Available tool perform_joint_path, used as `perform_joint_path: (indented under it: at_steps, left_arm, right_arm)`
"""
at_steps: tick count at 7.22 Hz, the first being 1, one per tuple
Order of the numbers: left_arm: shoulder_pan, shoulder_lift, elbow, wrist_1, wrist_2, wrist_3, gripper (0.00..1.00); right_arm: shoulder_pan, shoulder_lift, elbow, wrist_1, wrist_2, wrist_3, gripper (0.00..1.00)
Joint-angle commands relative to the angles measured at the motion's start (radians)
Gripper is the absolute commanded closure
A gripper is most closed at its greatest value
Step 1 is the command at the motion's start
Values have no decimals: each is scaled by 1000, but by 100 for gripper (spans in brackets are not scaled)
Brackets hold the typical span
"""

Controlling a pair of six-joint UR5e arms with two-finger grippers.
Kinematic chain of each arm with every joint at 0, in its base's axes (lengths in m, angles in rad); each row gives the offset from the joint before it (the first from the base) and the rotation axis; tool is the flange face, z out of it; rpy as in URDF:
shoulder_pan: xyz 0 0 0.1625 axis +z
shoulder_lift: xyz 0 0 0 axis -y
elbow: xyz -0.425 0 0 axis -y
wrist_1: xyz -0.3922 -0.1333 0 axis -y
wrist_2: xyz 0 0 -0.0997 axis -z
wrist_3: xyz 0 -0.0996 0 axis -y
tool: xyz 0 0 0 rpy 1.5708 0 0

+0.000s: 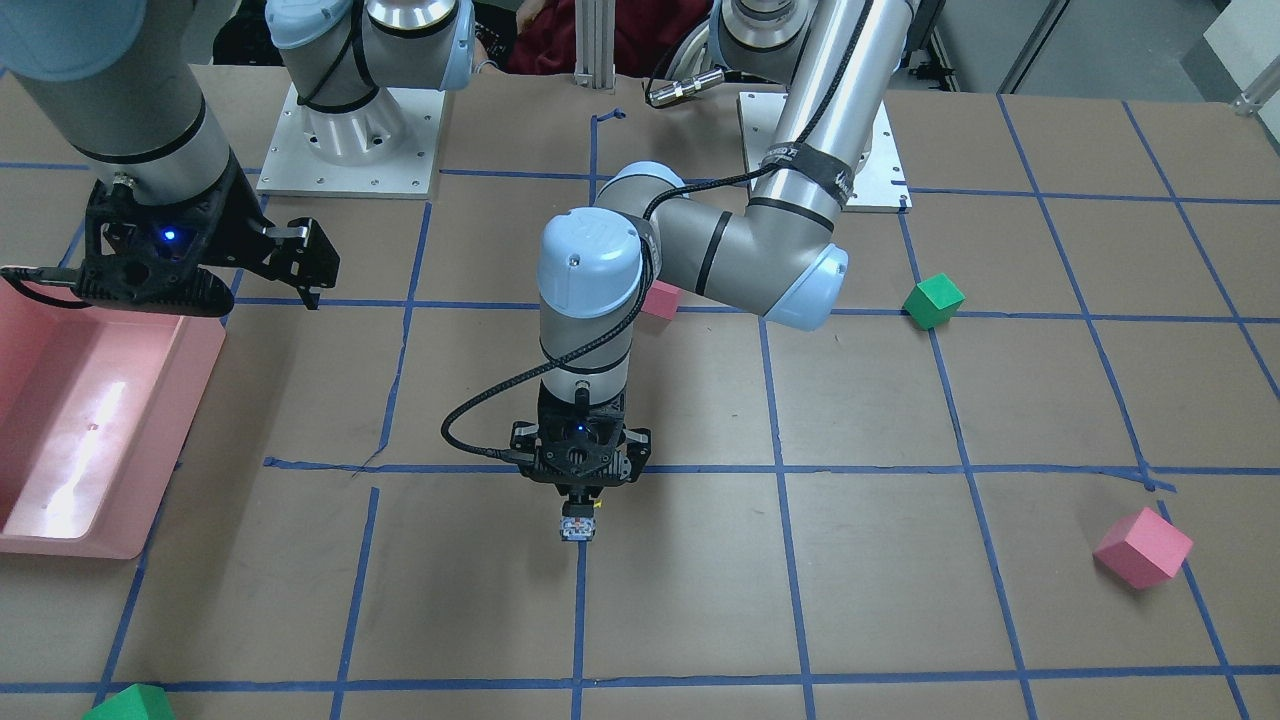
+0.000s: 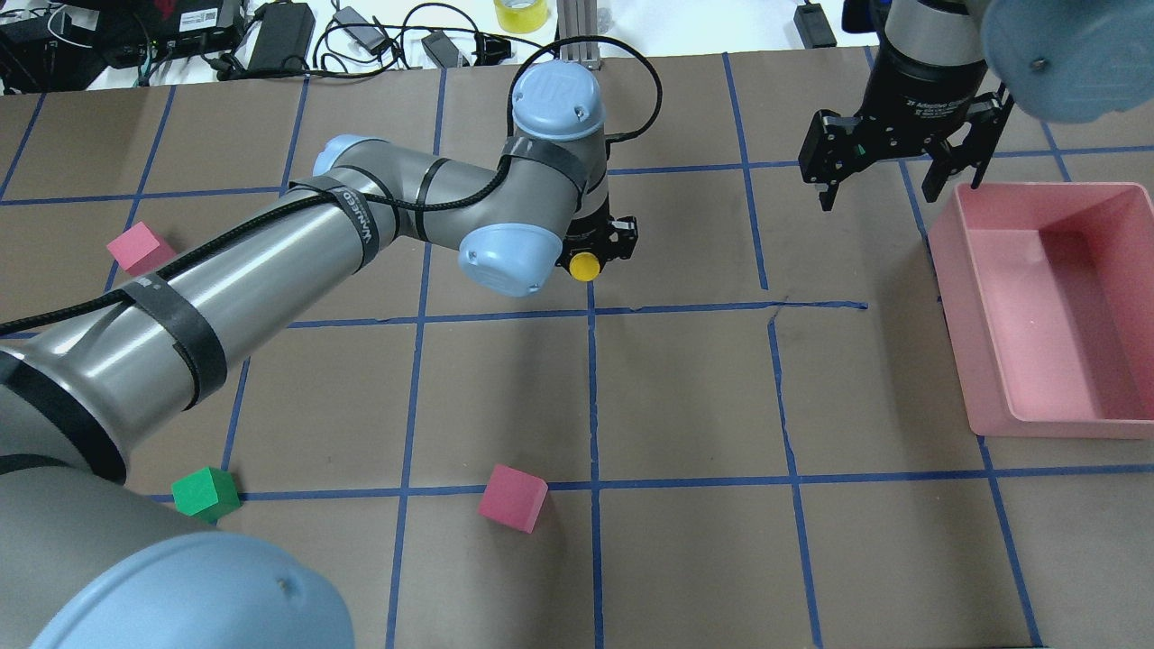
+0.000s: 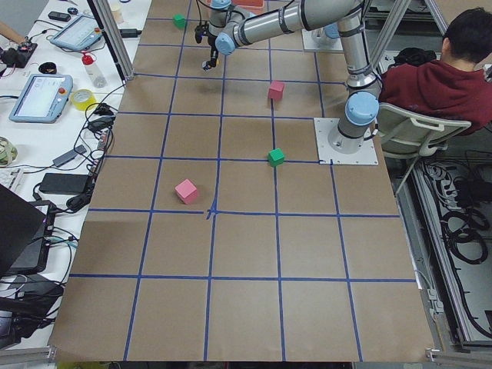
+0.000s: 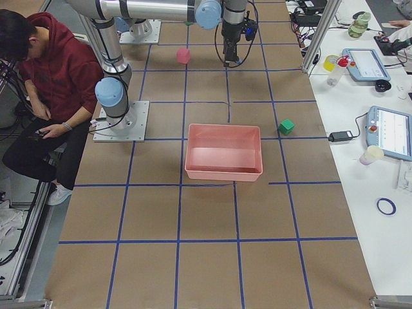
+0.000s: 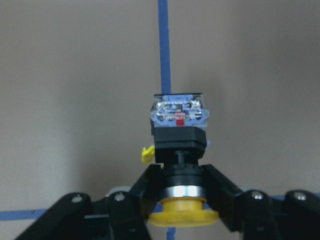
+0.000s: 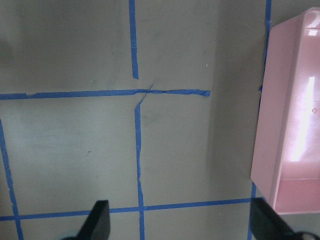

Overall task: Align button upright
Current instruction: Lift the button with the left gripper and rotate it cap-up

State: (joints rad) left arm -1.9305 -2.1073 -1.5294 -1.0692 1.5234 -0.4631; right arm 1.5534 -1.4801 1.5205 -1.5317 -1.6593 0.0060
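Observation:
The button [image 5: 179, 132] has a yellow mushroom cap [image 2: 584, 266], a black body and a greyish-white contact block [image 1: 577, 524]. My left gripper [image 1: 580, 498] points straight down near the table's middle and is shut on the button's black neck. In the left wrist view its fingers [image 5: 150, 184] clamp just under the cap, with the cap toward the camera and the contact block toward the table. I cannot tell whether the block touches the paper. My right gripper [image 2: 879, 185] is open and empty, hovering beside the pink bin; its fingertips [image 6: 97, 220] show spread wide.
A pink bin [image 2: 1046, 424] stands at the robot's right. A pink cube [image 2: 512, 498] and a green cube [image 2: 206, 493] lie near the left arm's base, and another pink cube [image 2: 138, 249] lies further left. A green cube [image 1: 130, 703] sits at the operators' edge.

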Motion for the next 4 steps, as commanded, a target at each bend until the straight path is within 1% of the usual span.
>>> perform_joint_path:
  at_steps: [1,2,3,4]
  left_arm:
    - [33,-40,87,-196,-132,-173,97]
    - [60,-69,110,-205,-240,-222,100]
    - [108,-83,124,-253,-276,-221,100]
    - [116,-109,124,-250,-301,-194,97]
  right_arm:
    - [13,-6,-8,10,6,6,0]
    - [26,-11,-16,10,9,5,0]
    - [33,-11,-16,8,9,6,0]
    - [33,-9,-16,8,9,6,0]
